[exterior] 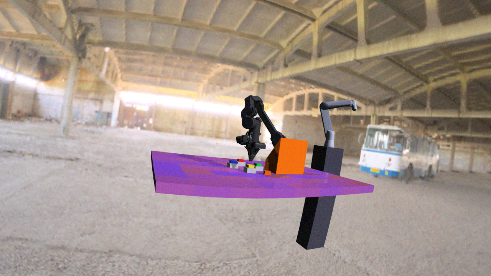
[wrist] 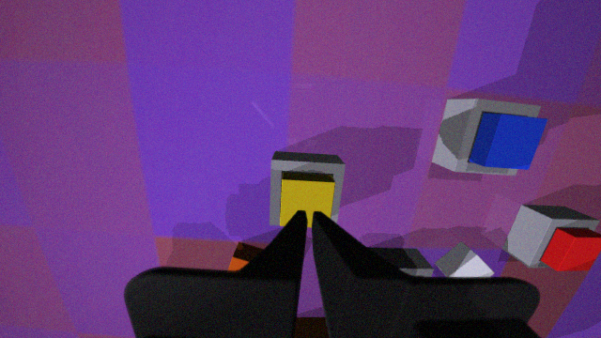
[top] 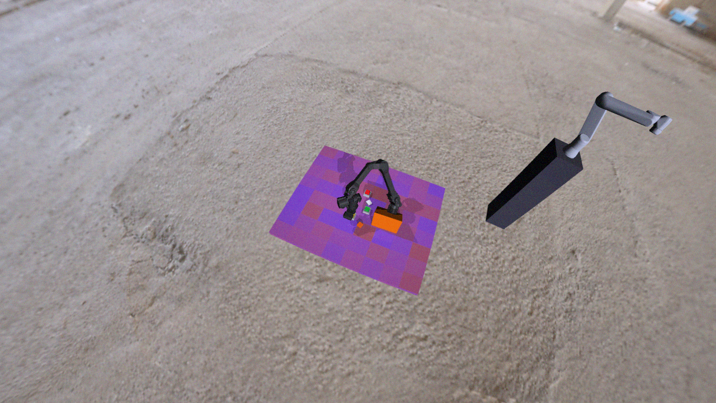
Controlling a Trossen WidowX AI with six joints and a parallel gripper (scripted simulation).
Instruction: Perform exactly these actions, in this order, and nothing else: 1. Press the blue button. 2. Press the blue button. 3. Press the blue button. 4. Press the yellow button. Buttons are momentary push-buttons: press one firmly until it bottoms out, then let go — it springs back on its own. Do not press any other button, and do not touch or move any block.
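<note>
The yellow button [wrist: 307,201] is a square yellow cap set in a grey housing, standing upright on the purple-and-magenta checked worktop [wrist: 202,94]; in the wrist view it lies straight ahead of the closed, empty fingers, whose tips overlap its near edge, though whether they touch it cannot be told. The blue button [wrist: 506,141] is a square blue cap in a like grey housing, raised and unpressed, lying well apart to the right of the yellow one and farther from the camera.
</note>
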